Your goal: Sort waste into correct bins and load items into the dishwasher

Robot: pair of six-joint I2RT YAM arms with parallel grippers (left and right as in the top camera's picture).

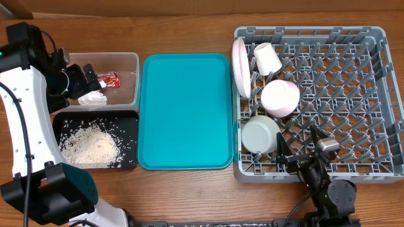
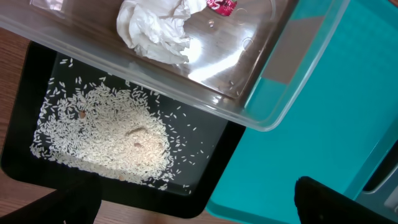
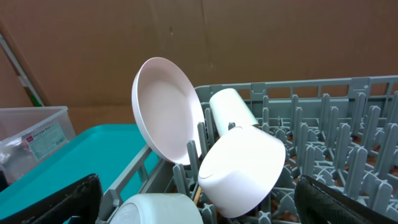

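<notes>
Hovering with left gripper (image 1: pixel 77 81) released beside napkin (image 1: pixel 93 98) in clear tub (image 1: pixel 126 60) at nine o'clock; right gripper (image 1: pixel 298 150) released by bowl (image 1: pixel 260 134) at four o'clock

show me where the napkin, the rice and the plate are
napkin (image 2: pixel 158 28): left wrist view, middle of the crumpled paper
rice (image 1: pixel 91 145): overhead view, centre of the pile
plate (image 3: pixel 166 112): right wrist view, middle of its hollow face

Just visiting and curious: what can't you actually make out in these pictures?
- Red wrapper: left wrist view, cut off by the top edge.
- Lower bowl: right wrist view, cut off by the bottom edge.
- Dish rack, near rim: overhead, partly hidden by the right arm.
</notes>
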